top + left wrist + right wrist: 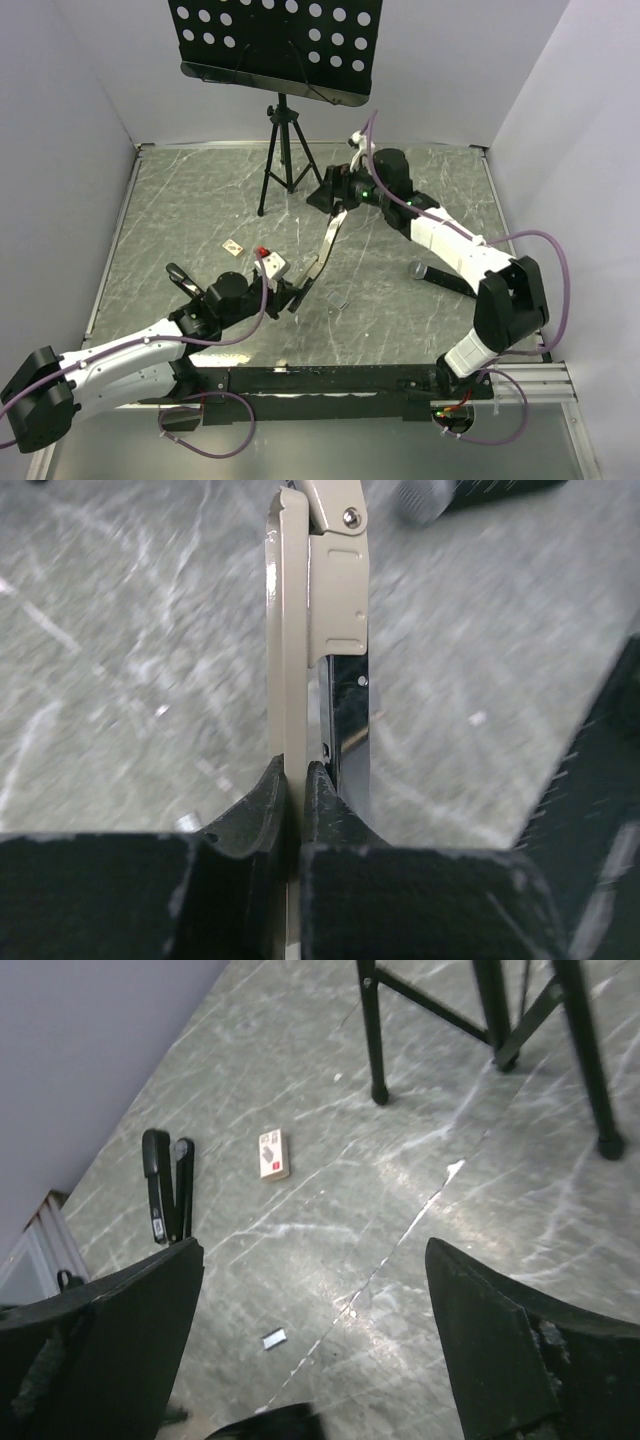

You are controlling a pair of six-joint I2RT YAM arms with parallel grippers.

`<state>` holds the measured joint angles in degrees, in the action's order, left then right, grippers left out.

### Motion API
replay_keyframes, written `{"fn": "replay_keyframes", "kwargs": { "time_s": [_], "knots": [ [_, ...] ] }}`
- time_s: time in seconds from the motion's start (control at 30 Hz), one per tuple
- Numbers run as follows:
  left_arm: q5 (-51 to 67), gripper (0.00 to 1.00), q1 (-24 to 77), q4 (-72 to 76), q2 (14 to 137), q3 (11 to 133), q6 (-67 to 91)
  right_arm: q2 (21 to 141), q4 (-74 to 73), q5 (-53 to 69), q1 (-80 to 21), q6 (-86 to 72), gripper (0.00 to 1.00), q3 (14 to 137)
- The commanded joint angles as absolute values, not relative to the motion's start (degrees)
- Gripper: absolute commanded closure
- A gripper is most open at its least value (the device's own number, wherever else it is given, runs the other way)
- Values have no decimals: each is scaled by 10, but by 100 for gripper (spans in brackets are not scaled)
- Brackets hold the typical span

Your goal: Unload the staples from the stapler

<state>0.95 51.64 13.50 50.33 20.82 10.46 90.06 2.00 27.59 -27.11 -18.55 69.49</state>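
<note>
- Your left pincer is clenched on the slim, long stapler, pale beige metal with a dark channel. It grips one flat leaf edge-on, and the far end appears raised off the grey marbled desk. Judged purpose: keeps the opened channel exposed.
- Your right pincer stands wide near the stapler's far end, grasping nothing.
- The small pale tan rectangular block of staples, with a dark red mark on its face, lies flat on the desk, well apart from the stapler.
- The metal looks smooth, hard and likely slippery. The pads are matte black.
- A small silvery scrap lies on the desk; you cannot tell what it is.
</note>
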Motion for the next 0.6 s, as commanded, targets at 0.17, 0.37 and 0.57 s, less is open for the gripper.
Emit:
{"fn": "replay_keyframes", "kwargs": {
  "time_s": [0.17, 0.37, 0.57],
  "knots": [
    [23, 99, 522, 271, 437, 195, 229, 803, -165, 155, -271, -211, 0, 809],
    [2, 99, 522, 214, 445, 218, 277, 722, -184, 174, -275, -257, 0, 794],
    [-14, 99, 523, 227, 452, 236, 357, 642, -143, 162, -313, -304, 8, 678]
  ]
}}
